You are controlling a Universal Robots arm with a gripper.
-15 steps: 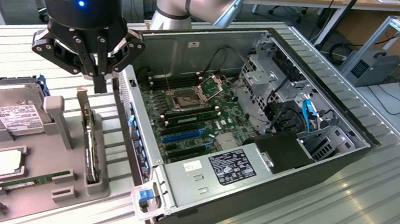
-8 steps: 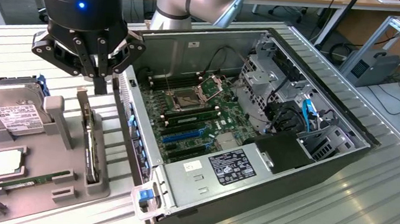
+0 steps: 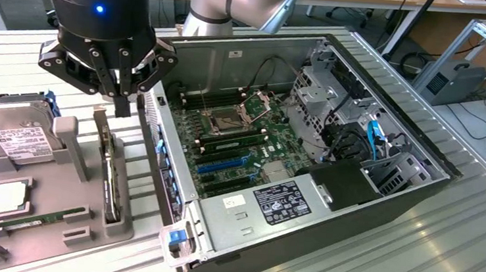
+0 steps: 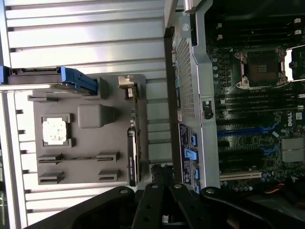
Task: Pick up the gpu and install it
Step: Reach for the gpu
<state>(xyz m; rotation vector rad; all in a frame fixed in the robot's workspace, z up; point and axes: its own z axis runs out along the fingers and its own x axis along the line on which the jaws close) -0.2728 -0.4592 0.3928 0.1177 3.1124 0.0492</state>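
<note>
At nine o'clock in the exterior view a drive (image 3: 16,137) leans in the grey holder (image 3: 54,185). A CPU (image 3: 8,198) and a memory stick (image 3: 31,222) sit in their own recesses toward seven o'clock, each part kept apart so it can be reached singly. At the holder's three o'clock edge the gpu (image 3: 111,184) stands on its long edge in a slot, apparently so that its upper edge is offered for a pinch from above; it has not been lifted. The gripper (image 3: 122,107) hangs at ten o'clock, just above the gpu's twelve o'clock end. Its jaws are closed together on nothing, and I cannot tell whether they touch the card. Just beside the holder, from the centre out to three o'clock, the case (image 3: 217,229) lies on its side on the tabletop (image 3: 452,260) with the panel off. That leaves the motherboard (image 3: 234,142) facing up and its blue slots (image 3: 222,166) reachable from above. No card sits in them, so by my reading installation has not begun.
</note>
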